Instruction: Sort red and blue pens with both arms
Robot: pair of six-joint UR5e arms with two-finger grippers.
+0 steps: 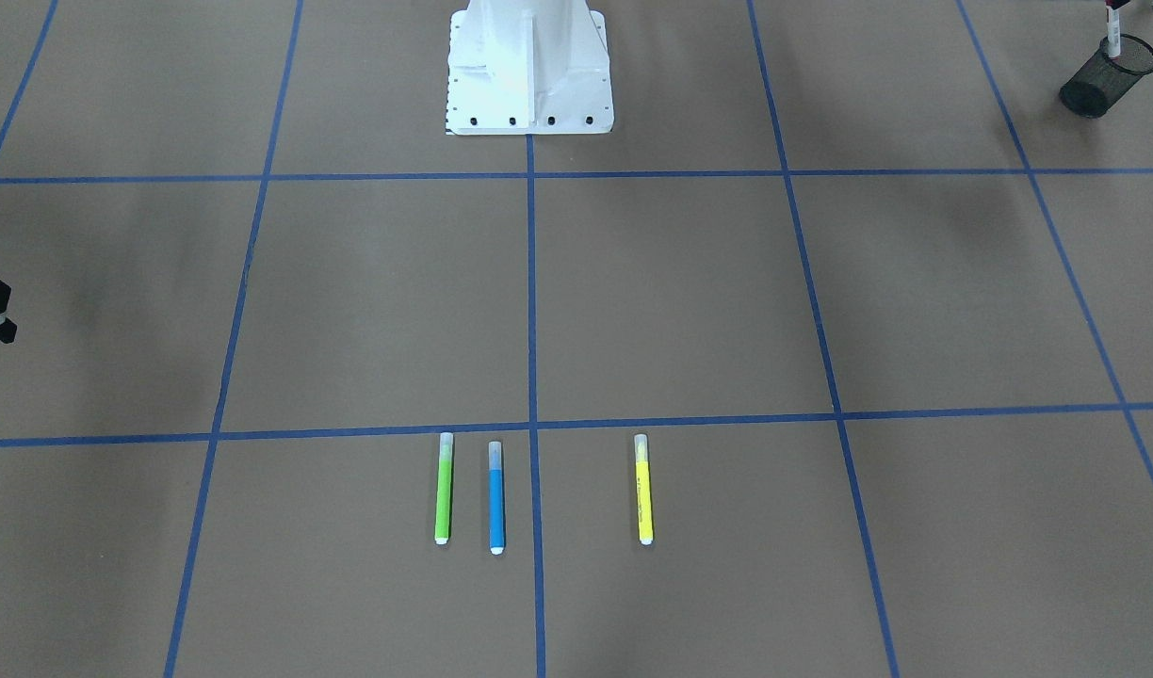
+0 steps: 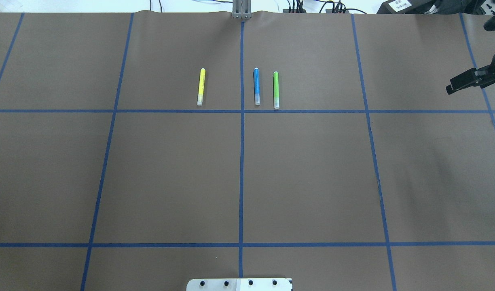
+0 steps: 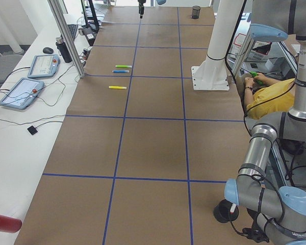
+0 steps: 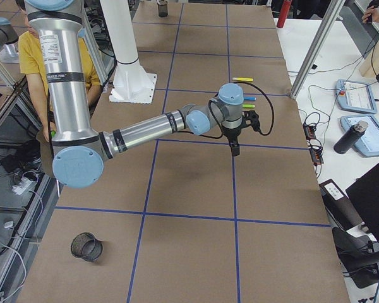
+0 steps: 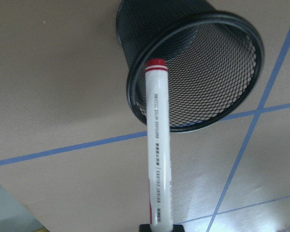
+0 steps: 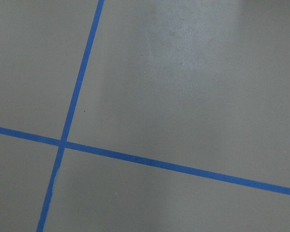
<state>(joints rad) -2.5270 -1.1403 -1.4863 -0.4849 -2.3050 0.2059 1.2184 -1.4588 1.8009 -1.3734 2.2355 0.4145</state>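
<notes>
Left hand [image 5: 159, 227] clamps red marker [image 5: 157, 145] by its tail, red-banded end poised over black mesh cup [image 5: 217, 58], likely aligned for dropping in. Blue marker [image 1: 496, 497] lies flat on worktop [image 1: 680, 301], well apart from cup. Right hand [image 2: 468, 81], also far from cup: open or closed, cannot tell. The left wrist view shows the grasp; the front view adds the blue marker

Blue pen [image 1: 496, 496]: green marker [image 1: 444, 490] close beside; other side open toward yellow marker [image 1: 643, 490].

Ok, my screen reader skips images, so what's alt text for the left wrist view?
A red pen with a white barrel, held at the bottom edge, points toward the mouth of a black mesh cup on a brown, blue-taped table.
</notes>
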